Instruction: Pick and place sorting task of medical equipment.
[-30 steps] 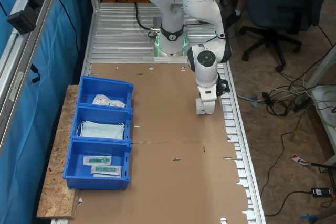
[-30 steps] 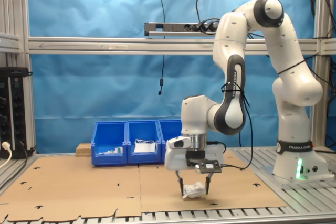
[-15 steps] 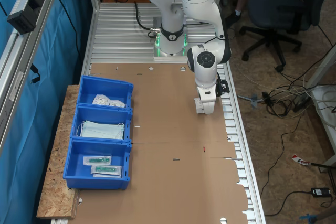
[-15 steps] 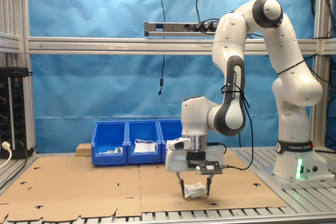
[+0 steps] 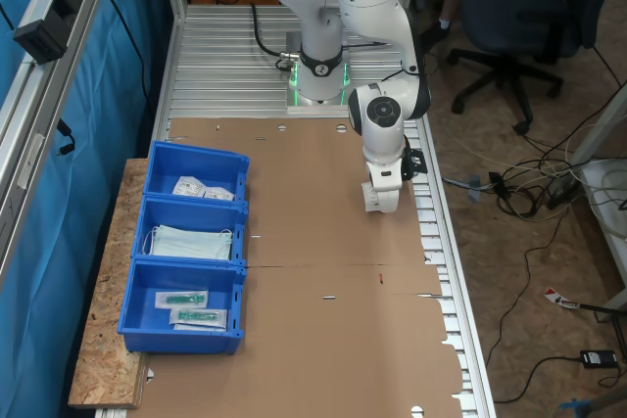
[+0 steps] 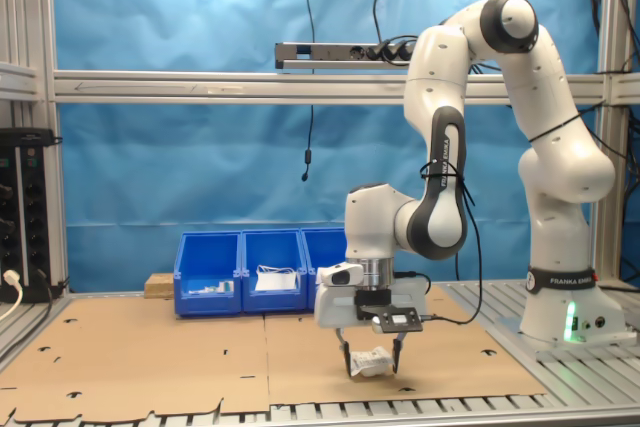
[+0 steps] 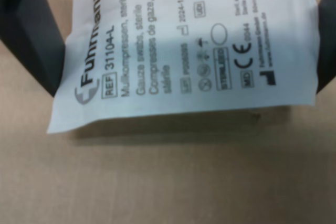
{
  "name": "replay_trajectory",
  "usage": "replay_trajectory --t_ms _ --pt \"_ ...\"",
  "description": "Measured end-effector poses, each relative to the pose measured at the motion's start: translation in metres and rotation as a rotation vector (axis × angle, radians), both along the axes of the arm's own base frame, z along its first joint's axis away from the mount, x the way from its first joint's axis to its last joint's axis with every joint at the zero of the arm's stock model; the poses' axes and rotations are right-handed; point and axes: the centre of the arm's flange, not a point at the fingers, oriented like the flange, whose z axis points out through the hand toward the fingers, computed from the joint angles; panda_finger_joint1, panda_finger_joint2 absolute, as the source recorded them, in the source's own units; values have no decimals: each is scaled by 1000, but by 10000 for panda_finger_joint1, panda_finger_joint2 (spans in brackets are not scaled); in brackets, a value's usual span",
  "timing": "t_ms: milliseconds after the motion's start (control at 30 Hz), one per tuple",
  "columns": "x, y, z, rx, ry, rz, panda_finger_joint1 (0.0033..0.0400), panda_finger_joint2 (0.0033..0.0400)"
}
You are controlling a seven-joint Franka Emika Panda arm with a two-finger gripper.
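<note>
Now white packet (image 6: 372, 361) sits between dark fingers (image 6: 347, 357), both fingers open beside packet edges, packet very close to cardboard (image 6: 180, 357), lifted or not unclear.

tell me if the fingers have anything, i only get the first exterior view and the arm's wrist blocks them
observer: yes, in the second exterior view a white packet sits between the fingers, very close to the cardboard
operator: pinched or loose
observer: loose, it seems. The wrist view has a dark finger at each side edge of it
operator: off the cardboard yet
observer: cannot tell. The wrist view shows a shadow under its free edge
</note>
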Motion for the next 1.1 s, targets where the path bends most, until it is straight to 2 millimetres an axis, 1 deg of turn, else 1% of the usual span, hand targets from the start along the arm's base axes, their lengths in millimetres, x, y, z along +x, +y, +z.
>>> replay_trajectory --t_ms 733,767,800,833,1000,1033,1100 --pt "1 -3 0 -2 0 -6 400 400" --pt "1 -3 0 -2 0 -6 364 364" --pt "1 -3 0 -2 0 -6 364 364" --pt "1 -3 0 -2 0 -6 272 272" --pt "1 -3 0 -2 0 -6 272 272" --pt "1 -3 0 -2 0 -6 178 178" --pt "1 -3 0 -2 0 -6 178 178"
